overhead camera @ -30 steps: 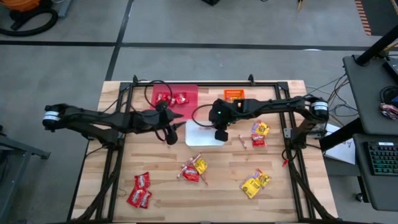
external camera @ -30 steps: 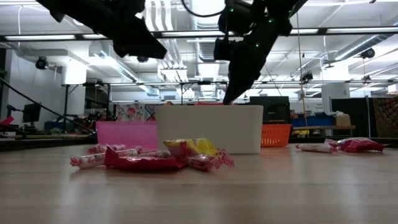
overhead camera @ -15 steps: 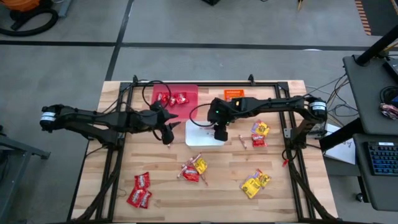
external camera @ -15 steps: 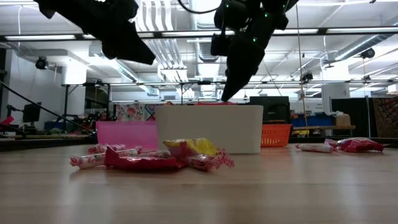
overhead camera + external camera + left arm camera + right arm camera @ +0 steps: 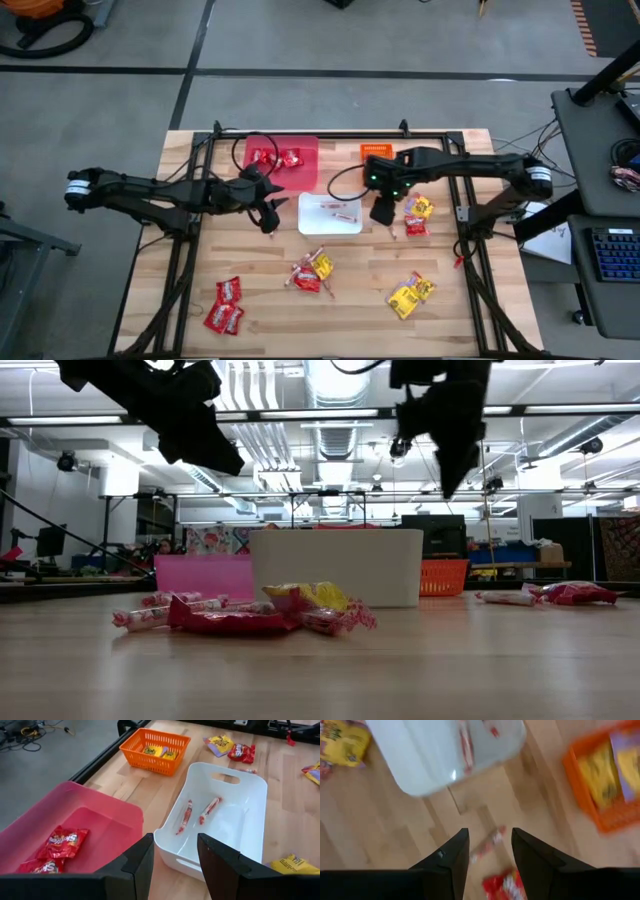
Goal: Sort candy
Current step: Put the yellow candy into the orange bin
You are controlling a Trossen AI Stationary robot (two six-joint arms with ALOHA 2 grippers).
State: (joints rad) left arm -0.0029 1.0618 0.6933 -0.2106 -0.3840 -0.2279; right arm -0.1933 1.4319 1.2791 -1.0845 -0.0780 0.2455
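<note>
My right gripper (image 5: 381, 213) (image 5: 490, 834) hangs open and empty just right of the white bin (image 5: 330, 226), above a red-and-white stick (image 5: 489, 843) (image 5: 390, 228) lying on the table. The white bin (image 5: 215, 767) holds two sticks (image 5: 186, 815). My left gripper (image 5: 269, 214) (image 5: 175, 855) is open and empty, between the pink-red bin (image 5: 75, 800) and the white bin's left end. Red packets (image 5: 62, 842) lie in the pink-red bin (image 5: 305, 150). Yellow-orange packets (image 5: 600, 770) lie in the orange bin (image 5: 155, 750).
Loose candy lies on the table: a mixed pile (image 5: 310, 272) in the middle, red packets (image 5: 225, 305) near the left front, yellow packets (image 5: 412, 293) at the right front, a yellow and a red packet (image 5: 417, 215) right of my right gripper. A black frame (image 5: 440, 137) rims the table.
My right gripper has moved from above the white bin toward the table's right edge and now stands past the bin's right end. The two sticks in the bin, covered by it before, now show. My left gripper has hardly shifted.
</note>
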